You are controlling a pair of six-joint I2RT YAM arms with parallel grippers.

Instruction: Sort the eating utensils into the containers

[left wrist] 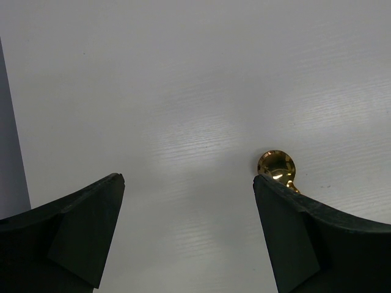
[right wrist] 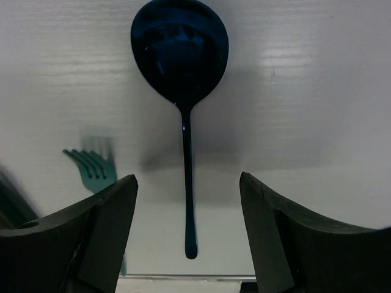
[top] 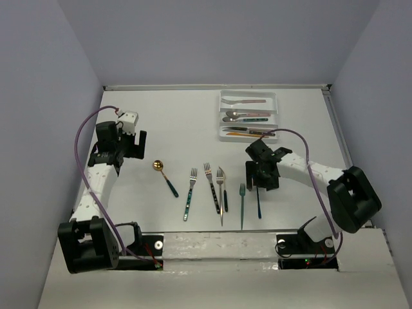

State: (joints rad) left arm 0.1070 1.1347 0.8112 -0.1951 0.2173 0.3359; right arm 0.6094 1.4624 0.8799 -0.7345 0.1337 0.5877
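Probably a robotics lab: bare white table boxed in by blank walls

A white cutlery tray lay near the table's far edge, right of centre, with a few utensils in each of its three long compartments. Seven pieces lay loose in a row nearer the near edge: a gold spoon, a teal-handled fork, a black-handled fork, a long pale fork, a dark-handled knife, a teal fork and a dark blue spoon, which lay flat with its handle toward the near edge.
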